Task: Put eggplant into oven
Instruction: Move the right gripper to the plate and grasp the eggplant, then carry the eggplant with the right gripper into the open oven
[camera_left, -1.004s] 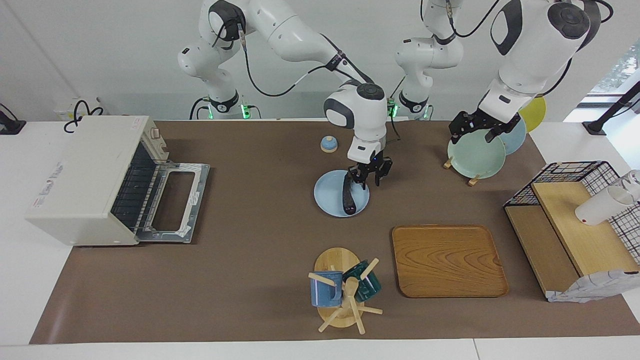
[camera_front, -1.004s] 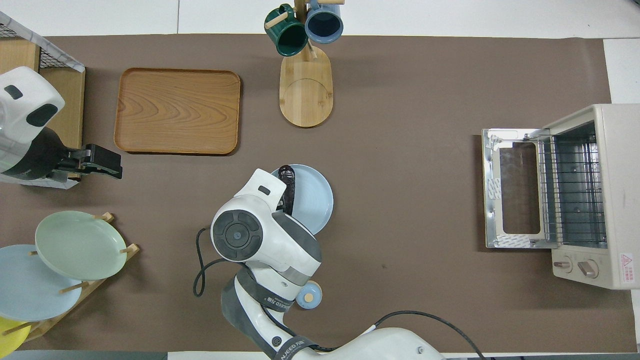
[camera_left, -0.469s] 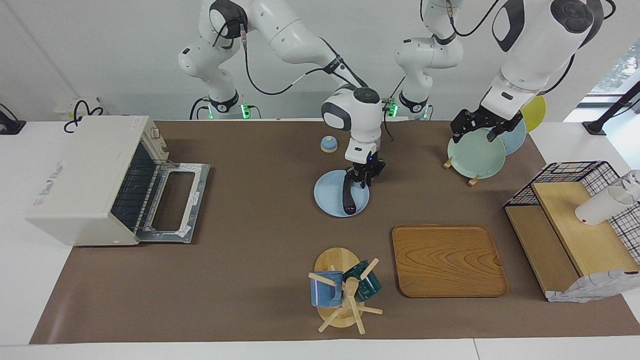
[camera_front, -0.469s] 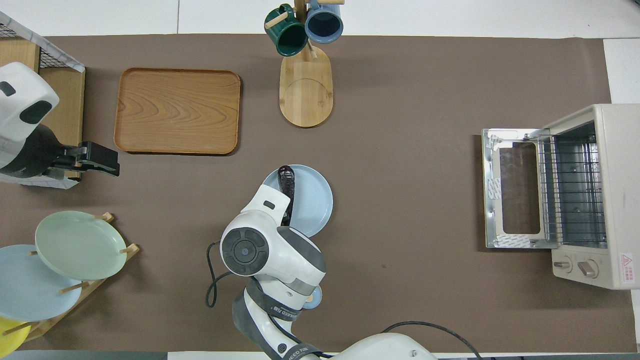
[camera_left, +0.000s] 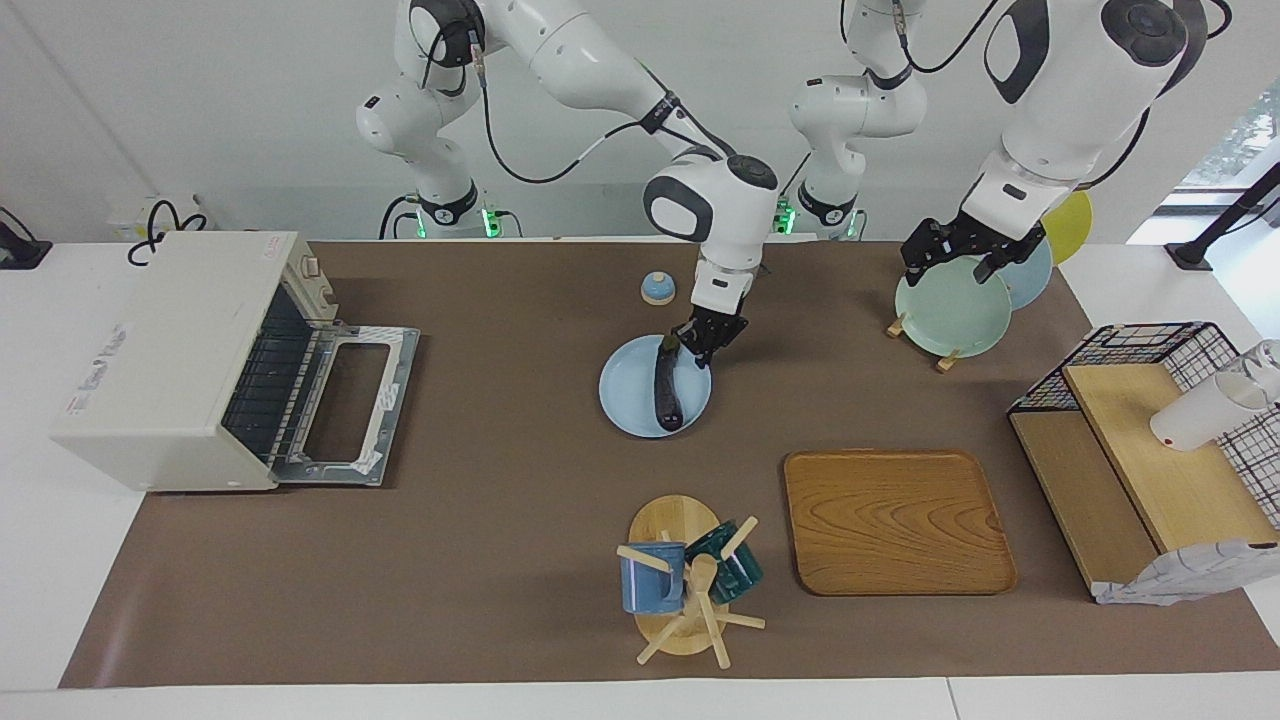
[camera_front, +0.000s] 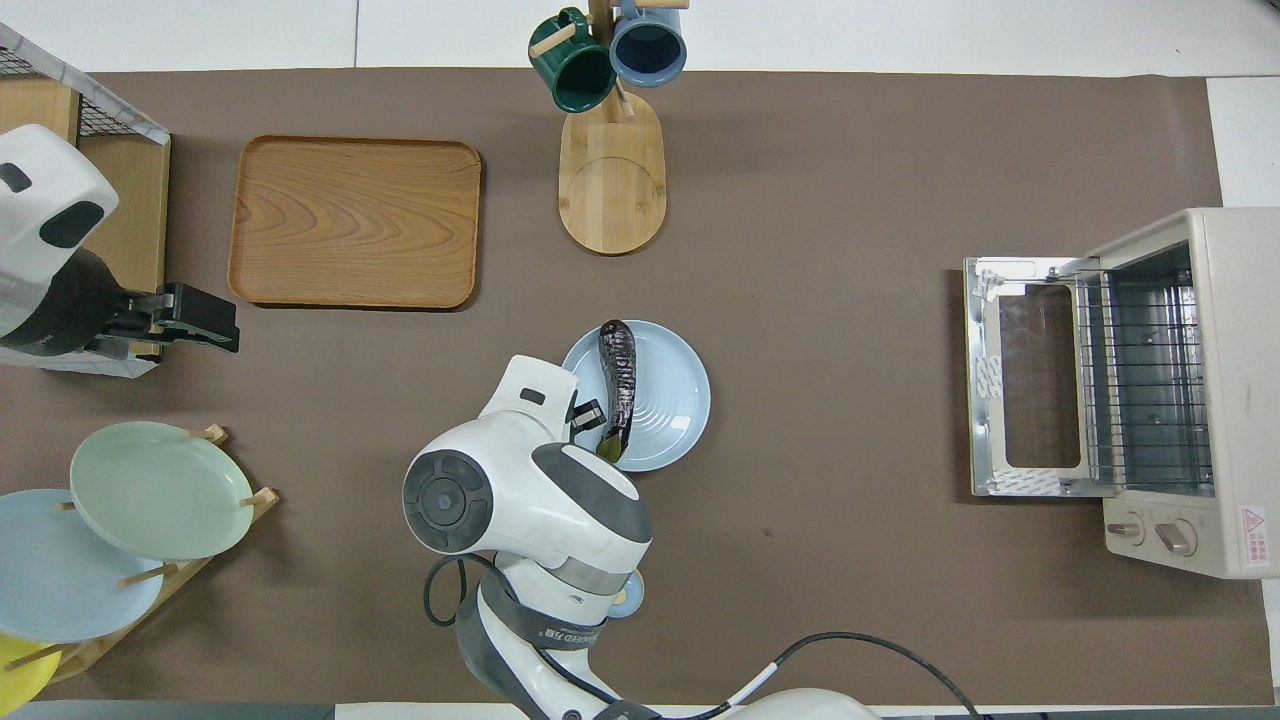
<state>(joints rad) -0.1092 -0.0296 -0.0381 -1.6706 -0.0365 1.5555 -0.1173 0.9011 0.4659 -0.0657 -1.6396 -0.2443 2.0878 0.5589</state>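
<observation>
Overhead view hides the right hand (camera_left: 697, 344), pinched shut beside the eggplant (camera_left: 664, 390); left hand (camera_left: 951, 249) open.

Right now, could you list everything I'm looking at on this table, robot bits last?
eggplant: one, dark purple, lying on the plate mid-table.
plate: one, light blue, under the eggplant.
oven: one, cream, door open, at the right arm's end of the table.
small knob: one, blue and tan, nearer to the robots than the plate.
mug tree: one, wooden, carrying a blue mug and a green mug, farther from the robots than the plate.
tray: one, wooden, beside the mug tree.
racked plates: three, green, blue, yellow, toward the left arm's end.
wire rack: one, black mesh and wood, at the left arm's end, holding a white cup.
right gripper: shut, at the eggplant's stem end.
left gripper: open, waiting, raised near the racked plates.
</observation>
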